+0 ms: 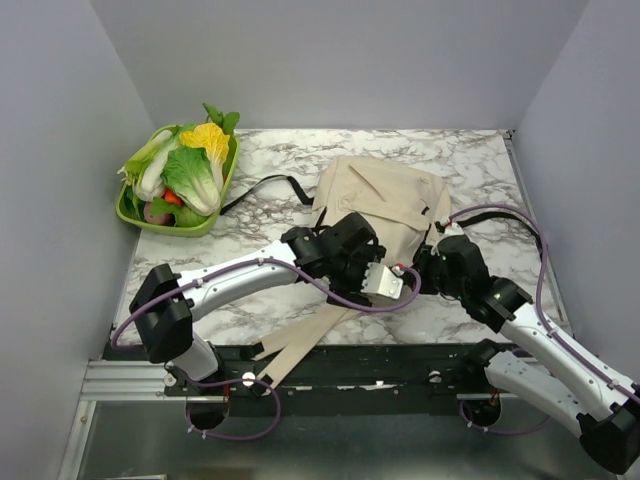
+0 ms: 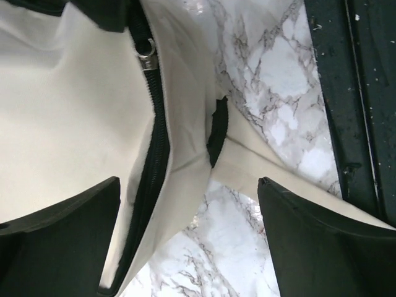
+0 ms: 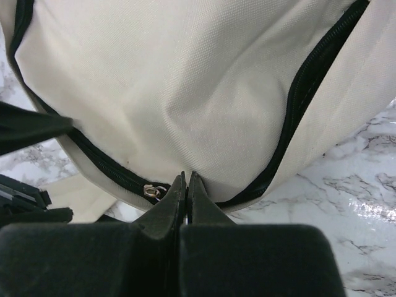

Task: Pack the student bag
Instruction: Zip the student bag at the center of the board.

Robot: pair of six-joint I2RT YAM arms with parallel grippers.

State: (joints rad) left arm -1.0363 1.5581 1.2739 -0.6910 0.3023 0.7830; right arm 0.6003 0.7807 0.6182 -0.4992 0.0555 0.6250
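The student bag (image 1: 380,205) is a beige cloth backpack lying flat on the marble table, its black zipper running along the near edge. My left gripper (image 1: 350,250) hovers over that edge, open, with nothing between its fingers; in the left wrist view the left gripper (image 2: 189,179) frames the bag (image 2: 62,111), the zipper slider (image 2: 145,52) and bare marble. My right gripper (image 3: 187,174) is shut, its tips against the bag (image 3: 185,93) just right of the metal slider (image 3: 151,190). Whether those tips pinch anything thin I cannot tell. From above, the right gripper (image 1: 430,262) sits at the bag's near right corner.
A green basket (image 1: 170,226) heaped with toy vegetables stands at the back left. The bag's black strap (image 1: 265,185) trails toward it. Long beige straps (image 1: 300,350) hang over the table's near edge onto the black rail (image 2: 352,93). Grey walls close in on three sides.
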